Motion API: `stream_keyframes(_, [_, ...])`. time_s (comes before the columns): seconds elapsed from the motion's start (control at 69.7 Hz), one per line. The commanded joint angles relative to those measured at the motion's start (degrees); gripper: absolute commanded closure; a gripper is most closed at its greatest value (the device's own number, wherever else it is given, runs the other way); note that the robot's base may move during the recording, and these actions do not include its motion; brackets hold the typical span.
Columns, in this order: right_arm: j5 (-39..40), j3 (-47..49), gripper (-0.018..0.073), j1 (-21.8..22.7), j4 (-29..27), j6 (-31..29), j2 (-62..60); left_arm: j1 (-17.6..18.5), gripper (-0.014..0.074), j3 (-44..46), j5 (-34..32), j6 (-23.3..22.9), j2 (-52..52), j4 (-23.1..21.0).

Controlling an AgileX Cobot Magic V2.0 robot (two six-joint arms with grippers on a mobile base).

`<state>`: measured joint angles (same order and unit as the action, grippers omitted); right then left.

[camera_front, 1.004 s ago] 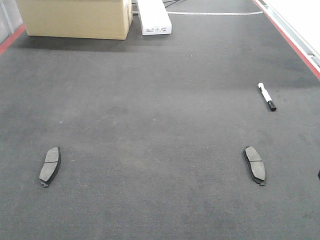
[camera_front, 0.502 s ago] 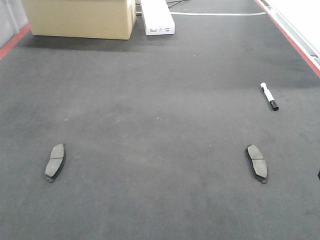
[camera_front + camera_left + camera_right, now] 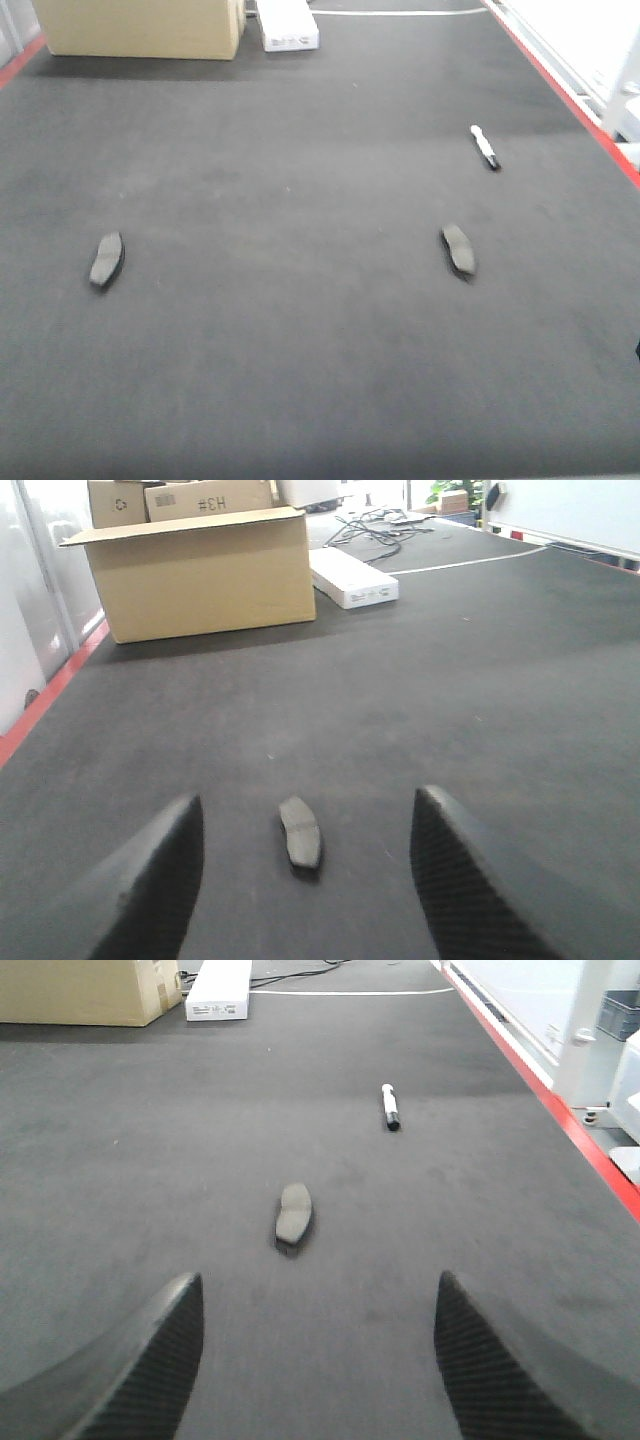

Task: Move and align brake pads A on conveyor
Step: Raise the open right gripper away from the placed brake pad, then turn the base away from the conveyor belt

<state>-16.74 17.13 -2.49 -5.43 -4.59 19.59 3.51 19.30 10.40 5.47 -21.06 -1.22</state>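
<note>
The left brake pad (image 3: pixel 106 259) lies on the left of the conveyor (image 3: pixel 300 150), and the left gripper (image 3: pixel 305 792) hangs spread wide near it. The right brake pad (image 3: pixel 459 249) lies on the right, and the right gripper (image 3: pixel 317 1278) is spread wide too. I think this is the backing-away step. Next, each gripper must keep backing away and leave its pad lying there.

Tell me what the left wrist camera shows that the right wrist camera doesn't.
Only the left wrist view: the left brake pad lying ahead of the open left gripper, plus cables beyond the boxes.
Only the right wrist view: the right brake pad ahead of the open right gripper, and the marker pen farther along.
Both: the conveyor, with the cardboard box and the white box at its far end.
</note>
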Motion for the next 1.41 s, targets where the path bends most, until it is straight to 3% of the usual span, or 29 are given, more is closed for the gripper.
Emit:
stream_keyframes(0.0, [3.97, 1.58, 0.0090, 0.05, 0.05, -0.47, 0.53, 0.09, 0.0148, 1.57, -4.40, -0.12, -0.20, -0.02])
stream_keyframes(1.392, [3.90, 1.58, 0.0090, 0.05, 0.05, -0.47, 0.51, 0.09, 0.0148, 1.57, -4.40, -0.12, -0.20, -0.02])
